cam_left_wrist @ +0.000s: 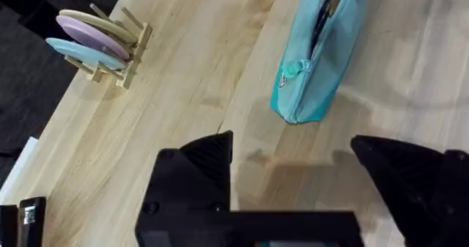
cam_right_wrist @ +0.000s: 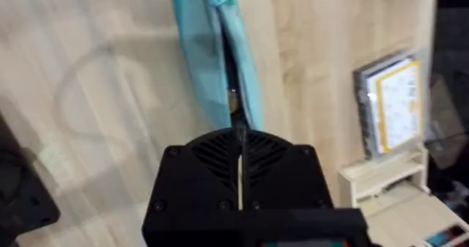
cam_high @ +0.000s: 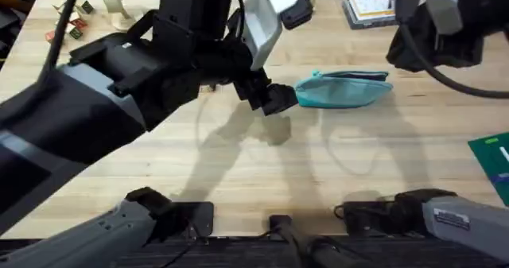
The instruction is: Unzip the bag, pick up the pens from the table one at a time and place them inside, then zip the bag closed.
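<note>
Pale planks of the desk [cam_high: 238, 172] carried the teal bag [cam_high: 343, 88] lying lengthwise toward one o'clock from the middle, its zipper partly parted and the small pull tab [cam_left_wrist: 292, 69] hanging at its near end. At its nine o'clock end the left pincer [cam_high: 274, 99] hovered with fingers spread wide. Over its three o'clock end the right pincer [cam_right_wrist: 239, 148] hung pressed narrow, nothing gripped. Farther out stood a rack of coloured plates [cam_left_wrist: 99, 45].
</note>
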Robot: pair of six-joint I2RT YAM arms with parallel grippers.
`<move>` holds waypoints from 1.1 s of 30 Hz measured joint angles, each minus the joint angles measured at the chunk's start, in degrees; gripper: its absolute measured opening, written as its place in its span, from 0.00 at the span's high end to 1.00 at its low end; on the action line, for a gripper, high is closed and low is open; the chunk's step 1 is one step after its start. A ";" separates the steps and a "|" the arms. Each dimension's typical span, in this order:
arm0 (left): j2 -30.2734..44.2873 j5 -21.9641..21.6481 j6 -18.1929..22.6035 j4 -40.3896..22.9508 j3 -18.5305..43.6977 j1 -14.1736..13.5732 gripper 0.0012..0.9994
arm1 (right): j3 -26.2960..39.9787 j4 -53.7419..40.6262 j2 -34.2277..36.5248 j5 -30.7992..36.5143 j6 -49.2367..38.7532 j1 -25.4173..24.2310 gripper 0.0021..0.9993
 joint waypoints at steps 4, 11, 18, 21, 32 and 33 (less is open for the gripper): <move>-0.02 0.00 -0.02 -0.02 0.00 0.00 0.00 | 0.00 -0.13 2.55 -0.12 0.00 0.00 0.97; -0.01 0.00 -0.02 -0.02 0.00 0.00 0.01 | 0.00 -0.11 6.18 -0.12 0.00 0.00 0.97; -0.02 0.00 -0.02 -0.02 0.00 0.00 0.01 | 0.00 0.11 9.98 -0.12 0.00 0.00 0.97; -0.02 0.00 0.00 -0.02 0.00 0.00 0.01 | 0.00 0.14 12.02 -0.12 0.00 0.00 0.97; -0.02 0.00 -0.01 -0.02 0.00 0.00 0.01 | 0.00 2.78 18.90 -1.55 0.00 0.00 0.97; 0.00 0.00 0.00 -0.02 0.00 0.00 0.01 | 0.00 2.86 19.03 -1.84 0.00 0.00 0.97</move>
